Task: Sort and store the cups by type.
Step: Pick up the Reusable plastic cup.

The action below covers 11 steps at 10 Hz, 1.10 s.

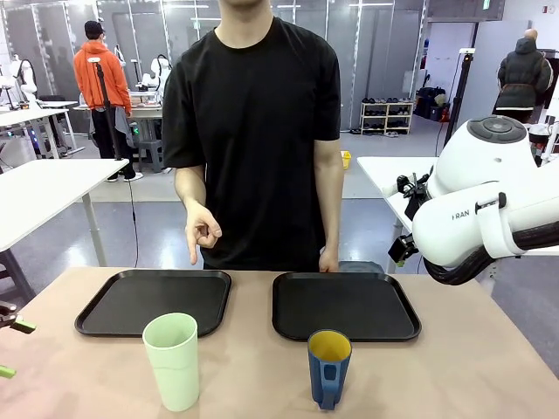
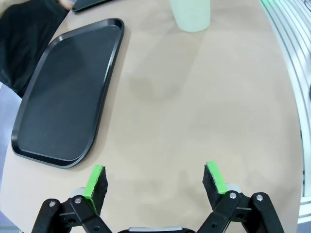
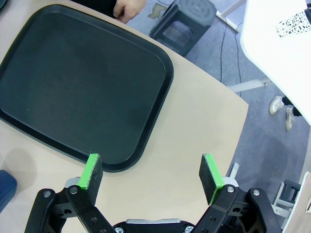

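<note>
Cups are two here, both on the table (image 1: pixel 454 367) at the robot's edge. A pale mint-green tumbler (image 1: pixel 172 360) stands upright just in front of the left tray (image 1: pixel 155 301). A dark blue mug (image 1: pixel 328 368), yellow inside, stands upright just in front of the right tray (image 1: pixel 345 305), its handle turned toward the robot.

The left gripper (image 2: pixel 155 177) hangs over bare tabletop with its jaws spread wide and nothing between them, well apart from the tumbler. The right gripper (image 3: pixel 150 170) is likewise wide open and unladen, above the near corner of the right tray.

Several things could go wrong. The tumbler looks tall and light, so a pad brushing its wall on the way in would probably tip it. The mug's handle could catch a finger and spin the mug out of the grasp. Nothing marks which tray suits which type (the person's hand (image 1: pixel 202 231) points a finger down toward the left tray, perhaps a cue), so a cup could land in the wrong one.

Counted: one tumbler, one mug, two black trays holding nothing, two grippers, one person at the far side.
</note>
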{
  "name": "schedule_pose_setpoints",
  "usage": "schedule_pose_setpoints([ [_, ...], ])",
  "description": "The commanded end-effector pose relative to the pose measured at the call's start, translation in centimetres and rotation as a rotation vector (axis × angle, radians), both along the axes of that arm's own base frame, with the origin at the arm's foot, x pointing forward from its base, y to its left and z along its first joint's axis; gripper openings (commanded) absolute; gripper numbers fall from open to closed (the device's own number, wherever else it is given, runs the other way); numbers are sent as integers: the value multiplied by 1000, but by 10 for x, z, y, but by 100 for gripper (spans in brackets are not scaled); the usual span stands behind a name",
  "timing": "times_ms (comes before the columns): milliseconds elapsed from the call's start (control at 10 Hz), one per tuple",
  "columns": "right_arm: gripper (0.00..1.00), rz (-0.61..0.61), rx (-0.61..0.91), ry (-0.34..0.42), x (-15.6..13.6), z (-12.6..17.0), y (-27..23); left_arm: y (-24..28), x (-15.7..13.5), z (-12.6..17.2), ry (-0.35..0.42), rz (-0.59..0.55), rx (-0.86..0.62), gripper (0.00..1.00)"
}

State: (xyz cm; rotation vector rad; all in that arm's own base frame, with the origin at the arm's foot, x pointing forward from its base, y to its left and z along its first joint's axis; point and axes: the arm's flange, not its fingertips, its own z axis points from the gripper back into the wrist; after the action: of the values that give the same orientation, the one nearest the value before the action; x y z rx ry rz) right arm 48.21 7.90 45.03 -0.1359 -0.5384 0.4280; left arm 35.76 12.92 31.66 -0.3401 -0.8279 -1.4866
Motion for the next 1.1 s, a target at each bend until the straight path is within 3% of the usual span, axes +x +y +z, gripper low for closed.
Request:
schedule_pose_setpoints([
  [0, 100, 2, -2, -1, 0, 0, -1, 1, 0, -2, -13, -18, -14, 100],
  [100, 100, 2, -2, -1, 0, 0, -1, 0, 0, 0, 0, 0, 0, 100],
  [200, 100, 2, -2, -1, 0, 0, -1, 2, 7, -9, 13, -93, -64, 100],
  [400, 100, 2, -2, -1, 0, 0, -1, 8, 10, -24, 61, -173, -164, 100],
  [1000, 100, 2, -2, -1, 0, 0, -1, -5, 9, -81, 93, -191, -504, 100],
])
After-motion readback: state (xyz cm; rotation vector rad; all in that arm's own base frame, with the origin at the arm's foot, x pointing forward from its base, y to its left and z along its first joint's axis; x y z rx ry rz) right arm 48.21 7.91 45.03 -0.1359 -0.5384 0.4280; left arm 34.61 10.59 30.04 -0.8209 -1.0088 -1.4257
